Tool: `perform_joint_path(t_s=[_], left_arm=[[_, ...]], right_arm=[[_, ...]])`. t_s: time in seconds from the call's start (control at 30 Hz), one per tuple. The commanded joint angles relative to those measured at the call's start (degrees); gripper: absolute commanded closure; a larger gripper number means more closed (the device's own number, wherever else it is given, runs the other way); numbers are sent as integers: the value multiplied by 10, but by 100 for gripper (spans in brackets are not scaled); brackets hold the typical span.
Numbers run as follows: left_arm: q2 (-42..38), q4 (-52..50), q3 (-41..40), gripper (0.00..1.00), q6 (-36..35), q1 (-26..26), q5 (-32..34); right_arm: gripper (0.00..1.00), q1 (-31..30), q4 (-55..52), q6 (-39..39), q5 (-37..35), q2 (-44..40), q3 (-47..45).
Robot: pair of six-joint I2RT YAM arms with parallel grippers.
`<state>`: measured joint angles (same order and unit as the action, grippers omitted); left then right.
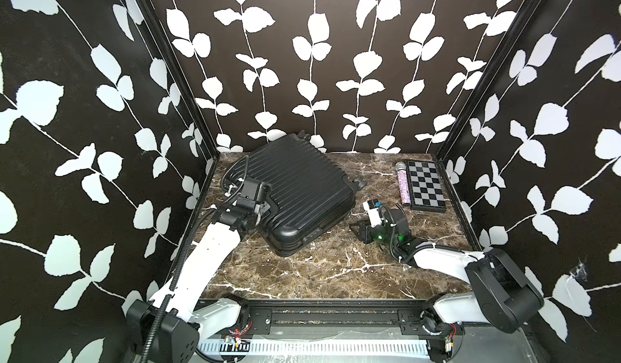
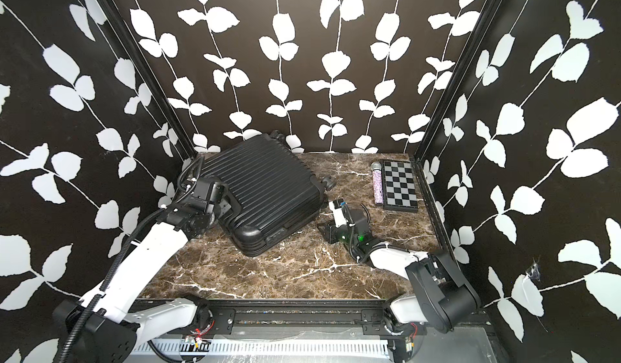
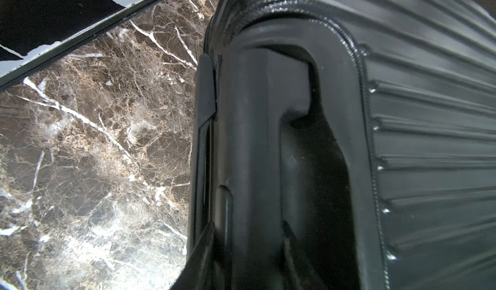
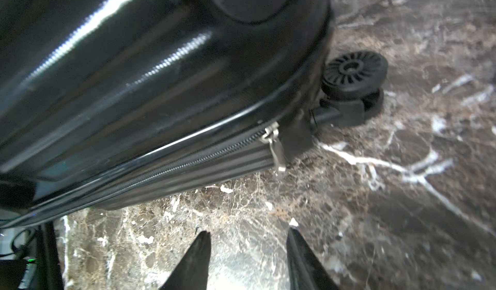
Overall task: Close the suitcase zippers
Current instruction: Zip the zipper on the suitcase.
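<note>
Suitcase [image 1: 295, 190] lies flat on the surface [image 1: 336, 270], ribbed side up, toward the back and left. Left end effector [image 3: 245, 244] is clamped on the side handle [image 3: 247, 141], with its fingers [image 3: 200, 253] on either side of it. Right end effector [image 4: 249, 232] stands apart and empty, low over the bare surface just beside the suitcase's right edge, pointing at the zipper [image 4: 188, 165]. The silver pull [image 4: 276, 149] hangs free near the corner by a wheel [image 4: 354, 71]. The zipper on the near side of the pull looks meshed. Whether any of it is open past the pull I cannot tell.

Risks, as I judge them: the pull is small, dangling and close to the surface — the right end effector coming in could scrape the surface, pinch the suitcase's edge instead, or knock the pull flat. Tugging off the line of the zipper would likely jam it, most probably at the rounded corner. If the left grip slips on the handle, the suitcase would slide or turn on the smooth surface — and the zipper would not run.
</note>
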<state>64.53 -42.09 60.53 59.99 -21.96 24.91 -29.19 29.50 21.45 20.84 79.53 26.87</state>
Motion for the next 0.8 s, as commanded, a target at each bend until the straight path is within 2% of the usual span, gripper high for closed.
perform_joint_path(t_s=[0.0, 0.17, 0.47, 0.53, 0.77], left_arm=[[-39, 84, 46, 100, 11, -3, 18], [-35, 82, 47, 100, 13, -3, 13], [-37, 78, 47, 100, 11, -2, 9], [-36, 79, 47, 100, 11, -1, 6], [-38, 78, 47, 100, 8, 0, 2]], right_arm=[[53, 3, 66, -51, -38, 5, 5], [52, 2, 111, -98, -57, 34, 7], [55, 3, 120, -118, -35, 104, 48], [55, 4, 120, -128, -9, 117, 56], [64, 8, 152, -143, 3, 151, 60]])
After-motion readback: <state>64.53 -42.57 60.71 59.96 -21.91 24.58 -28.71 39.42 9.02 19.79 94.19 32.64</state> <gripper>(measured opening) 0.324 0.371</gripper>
